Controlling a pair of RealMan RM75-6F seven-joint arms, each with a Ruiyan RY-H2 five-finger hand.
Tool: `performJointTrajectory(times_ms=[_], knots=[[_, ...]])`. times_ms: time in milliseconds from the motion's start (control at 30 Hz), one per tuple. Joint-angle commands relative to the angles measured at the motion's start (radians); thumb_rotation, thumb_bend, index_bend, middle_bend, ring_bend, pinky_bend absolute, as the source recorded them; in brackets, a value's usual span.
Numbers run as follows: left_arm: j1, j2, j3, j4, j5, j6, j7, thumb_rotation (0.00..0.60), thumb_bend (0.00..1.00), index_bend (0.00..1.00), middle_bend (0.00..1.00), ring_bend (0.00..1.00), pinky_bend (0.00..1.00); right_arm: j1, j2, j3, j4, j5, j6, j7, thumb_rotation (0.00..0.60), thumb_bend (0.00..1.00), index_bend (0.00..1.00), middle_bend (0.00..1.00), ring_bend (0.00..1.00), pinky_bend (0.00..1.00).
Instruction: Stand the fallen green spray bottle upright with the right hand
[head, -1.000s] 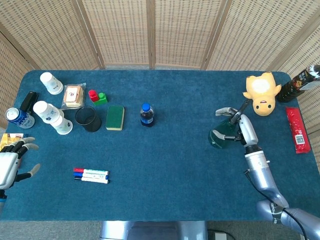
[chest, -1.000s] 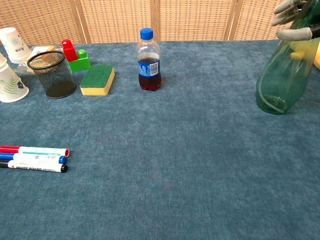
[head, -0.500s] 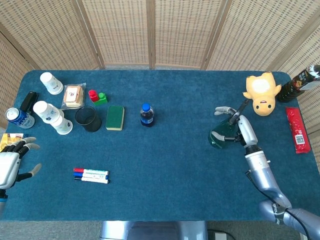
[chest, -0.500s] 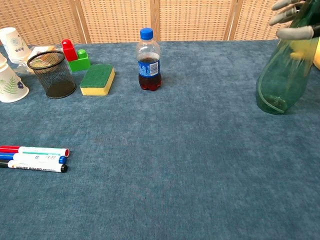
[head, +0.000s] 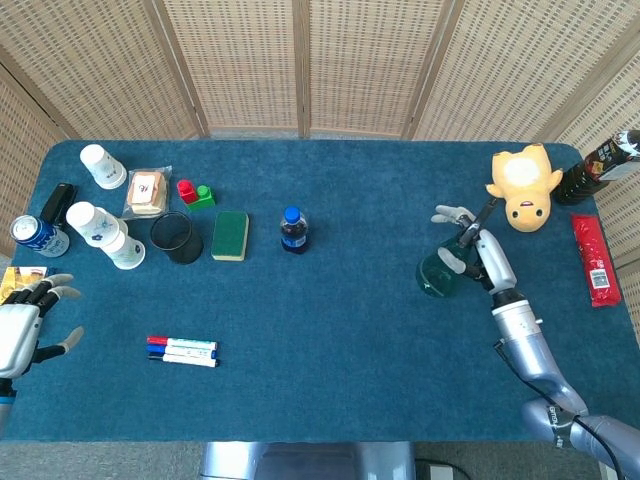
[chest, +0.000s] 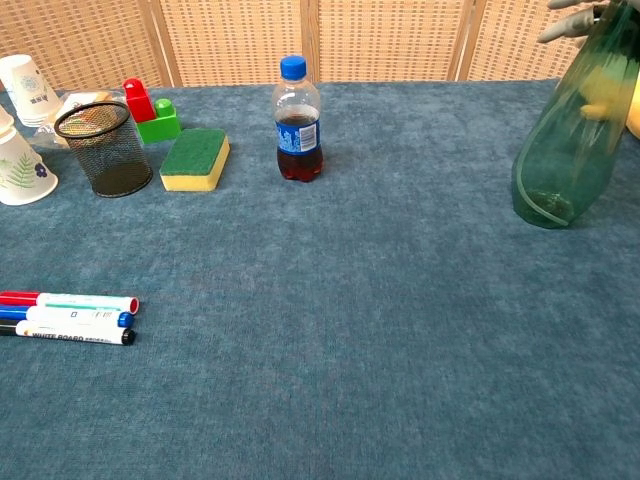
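Green spray bottle (chest: 570, 150) standing on its base at the right side of the blue desk (head: 330, 320), leaning slightly, with the right robot hand (head: 478, 252) beside its upper part; fingers (head: 447, 213) appear spread around the neck, but whether they grip it cannot be told. Left robot hand (head: 22, 330) hovers over the desk's left edge, fingers apart and holding nothing. Cola bottle (chest: 298, 122) and sponge (chest: 195, 158) stand well apart from the spray bottle.

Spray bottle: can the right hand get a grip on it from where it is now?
Probably yes. The right hand sits right beside the spray bottle, its fingers spread around its top, and nothing lies between them. Whether they touch it, I can't tell.
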Motion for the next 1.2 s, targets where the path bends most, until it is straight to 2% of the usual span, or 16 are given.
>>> performJointTrajectory(times_ms=[33,200,733,1200], knots=[[-0.001,-0.001,0.0,-0.001,0.001,0.0,0.0,0.6,0.31,0.36,0.27,0.27,0.29,-0.002,0.0,-0.002,0.003,0.001,0.0,0.004,0.179,0.23,0.16,0.27,0.09,0.06],[-0.002,-0.002,0.0,-0.002,0.001,-0.001,0.003,0.6,0.31,0.36,0.27,0.27,0.29,-0.007,0.0,-0.006,0.009,-0.001,0.003,0.009,0.154,0.23,0.15,0.27,0.08,0.04],[-0.005,-0.005,0.001,-0.005,0.003,-0.004,0.008,0.6,0.31,0.36,0.27,0.27,0.29,-0.025,-0.036,-0.028,0.072,-0.007,0.02,0.018,0.15,0.24,0.15,0.27,0.08,0.04],[-0.013,-0.007,0.001,-0.013,0.013,-0.007,0.018,0.6,0.31,0.36,0.27,0.27,0.29,-0.075,-0.017,-0.034,0.083,-0.003,0.068,0.051,0.151,0.24,0.14,0.26,0.07,0.03]])
